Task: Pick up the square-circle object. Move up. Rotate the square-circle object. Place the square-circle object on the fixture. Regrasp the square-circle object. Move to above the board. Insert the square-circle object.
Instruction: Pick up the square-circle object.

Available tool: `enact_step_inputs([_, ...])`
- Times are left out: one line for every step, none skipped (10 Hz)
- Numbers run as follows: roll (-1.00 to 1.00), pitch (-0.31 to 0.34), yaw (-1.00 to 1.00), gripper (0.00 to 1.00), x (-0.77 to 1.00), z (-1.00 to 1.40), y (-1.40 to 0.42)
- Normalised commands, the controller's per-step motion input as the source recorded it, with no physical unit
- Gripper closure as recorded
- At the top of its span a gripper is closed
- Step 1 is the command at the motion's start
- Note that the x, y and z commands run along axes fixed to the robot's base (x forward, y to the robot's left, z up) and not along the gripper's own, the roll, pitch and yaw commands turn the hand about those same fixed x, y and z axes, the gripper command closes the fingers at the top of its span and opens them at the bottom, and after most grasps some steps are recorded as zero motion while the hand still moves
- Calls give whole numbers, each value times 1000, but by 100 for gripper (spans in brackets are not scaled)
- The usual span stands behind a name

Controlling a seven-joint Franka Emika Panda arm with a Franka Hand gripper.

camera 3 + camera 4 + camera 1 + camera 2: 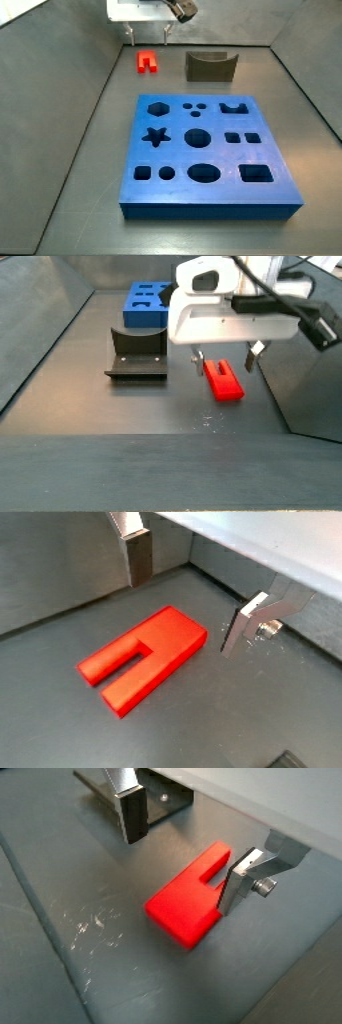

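Tool (225, 357) spread apart above square-circle object (223, 380) | object flat on floor | fixture (138, 352) beside | board (205, 152) well apart

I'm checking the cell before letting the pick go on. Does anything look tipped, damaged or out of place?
Nothing stands out. The square-circle object lies flat on the floor beside the fixture, intact. The tool hangs open just above it, fingers either side. The board sits flat with its holes empty.
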Motion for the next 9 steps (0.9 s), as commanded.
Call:
enact_step_inputs([-21,-90,-234,0,0,-454,126])
enact_step_inputs([-13,-113,-191,0,0,-469,80])
enact_step_inputs([-11,-123,-180,0,-26,-437,60])
enact_step_inputs([-20,-141,-166,0,0,-434,40])
enact_step_inputs([-14,-177,-211,0,-6,-514,3])
enact_step_inputs([-4,-164,-200,0,0,-571,60])
enact_step_inputs([0,-169,-149,0,0,-617,117])
enact_step_inputs([0,-227,-3,0,0,-714,263])
enact_step_inputs([-49,-270,86,0,-49,-683,420])
